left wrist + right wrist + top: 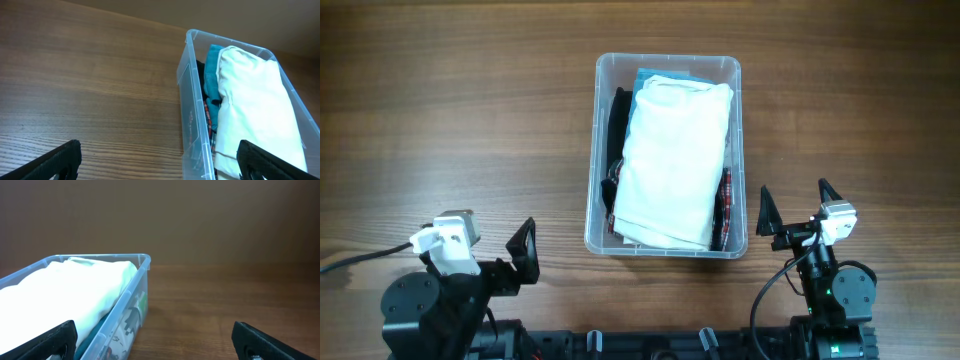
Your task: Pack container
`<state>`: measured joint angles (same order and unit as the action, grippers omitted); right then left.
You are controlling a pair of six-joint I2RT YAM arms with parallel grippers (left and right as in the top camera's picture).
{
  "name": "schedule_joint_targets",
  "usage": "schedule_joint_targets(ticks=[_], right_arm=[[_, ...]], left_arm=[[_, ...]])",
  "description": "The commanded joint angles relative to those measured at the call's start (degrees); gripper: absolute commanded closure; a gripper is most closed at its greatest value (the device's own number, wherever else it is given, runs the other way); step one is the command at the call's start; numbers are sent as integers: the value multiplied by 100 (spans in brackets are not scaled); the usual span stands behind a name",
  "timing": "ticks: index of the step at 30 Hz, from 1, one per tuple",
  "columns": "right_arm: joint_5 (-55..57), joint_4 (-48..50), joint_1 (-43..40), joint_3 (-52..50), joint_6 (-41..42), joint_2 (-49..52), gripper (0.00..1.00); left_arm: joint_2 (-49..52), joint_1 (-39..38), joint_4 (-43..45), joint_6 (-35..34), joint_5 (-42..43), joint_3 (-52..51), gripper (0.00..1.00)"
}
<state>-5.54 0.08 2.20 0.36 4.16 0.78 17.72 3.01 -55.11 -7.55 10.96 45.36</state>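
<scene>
White garment [672, 165] tops clothes [618, 120] filling clear container [591, 180].

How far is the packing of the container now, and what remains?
Looks nearly finished. Done: the container holds folded clothes, a white garment on top of a teal garment and darker pieces. In hand: nothing; the left gripper and right gripper are open and empty, away from it. Left: no garment shows outside; probably nothing.
</scene>
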Motion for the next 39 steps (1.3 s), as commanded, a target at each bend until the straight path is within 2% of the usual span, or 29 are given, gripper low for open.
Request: schedule_joint_targets(ticks=[1, 6, 8, 14, 20, 22, 25, 39], right_arm=[[-52, 33, -24, -4, -101, -50, 0], [-52, 33, -24, -4, -101, -50, 0], [-52, 33, -24, -4, -98, -50, 0], [-52, 33, -24, -4, -103, -50, 0], [-52, 33, -24, -4, -98, -50, 0], [-52, 33, -24, -4, -103, -50, 0], [-52, 33, -24, -4, -98, -50, 0], [-52, 31, -24, -4, -98, -50, 0]], left_arm=[[-33, -15, 15, 111, 50, -179, 0], [-201, -15, 59, 107, 59, -1108, 0], [-590, -15, 411, 109, 236, -1652, 0], [-1735, -15, 2837, 114, 267, -3029, 0], [-1757, -15, 5716, 114, 247, -4197, 0], [-1757, -15, 5818, 111, 249, -4428, 0], [-1757, -15, 5198, 111, 243, -4503, 0], [-1755, -15, 5206, 111, 249, -4503, 0]])
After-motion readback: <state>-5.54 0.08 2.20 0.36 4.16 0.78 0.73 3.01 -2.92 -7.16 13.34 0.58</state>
